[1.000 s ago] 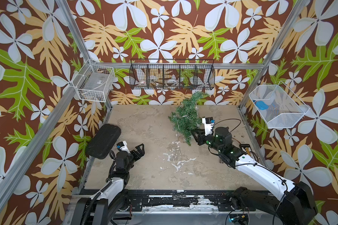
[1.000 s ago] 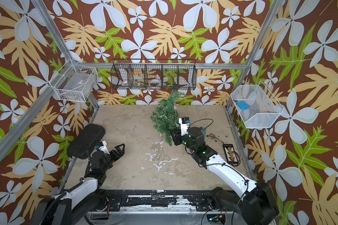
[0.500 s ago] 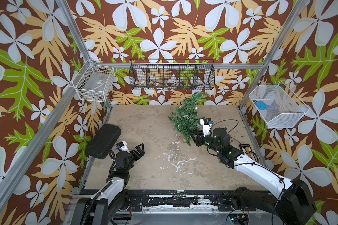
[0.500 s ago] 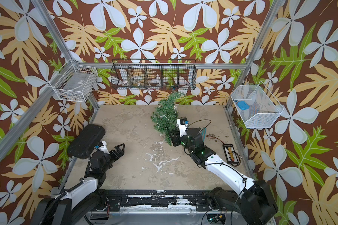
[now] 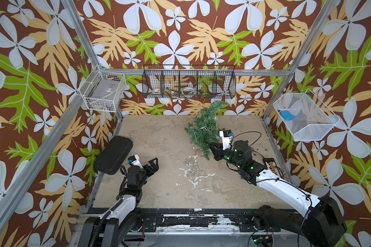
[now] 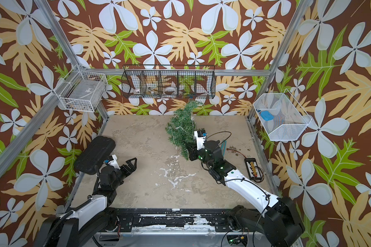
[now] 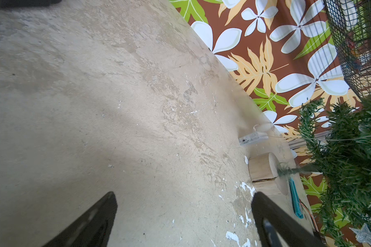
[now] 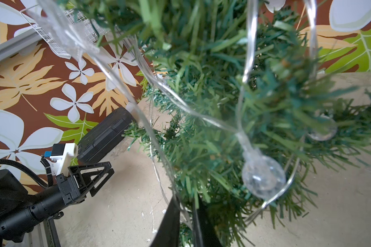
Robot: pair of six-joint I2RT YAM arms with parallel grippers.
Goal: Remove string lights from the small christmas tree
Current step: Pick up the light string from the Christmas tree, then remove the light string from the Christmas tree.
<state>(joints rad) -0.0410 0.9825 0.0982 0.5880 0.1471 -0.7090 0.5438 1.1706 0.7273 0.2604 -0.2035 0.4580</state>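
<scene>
- Fingers (image 8: 171, 222) of your right gripper (image 8: 186, 216) sit nearly pressed together at the tree's lower fringe. In the right wrist view they seem to pinch one strand of the string lights (image 8: 263, 179) along with a few needles.
- Your left gripper (image 5: 153, 165) hovers over bare table (image 5: 159, 139), fingers spread wide and holding nothing, well apart from the tree.
- The small tree (image 5: 204, 128) is at the back of the table, its tip near the black wire basket (image 5: 189, 84). The lights loop through its branches, running from the pinch on into the greenery.
- In the left wrist view, a straight strand runs from the tree to a small clear box (image 7: 253, 138) lying near the wooden base (image 7: 263, 169).
- The right arm is much the nearer. You will likely need to pull outward, away from the trunk.
- Bulbs may snag on needles and drag the tree, and the box tethers the far end.
- The black case (image 5: 114, 155) and the connector strip (image 6: 253, 169) lie off to the sides.
</scene>
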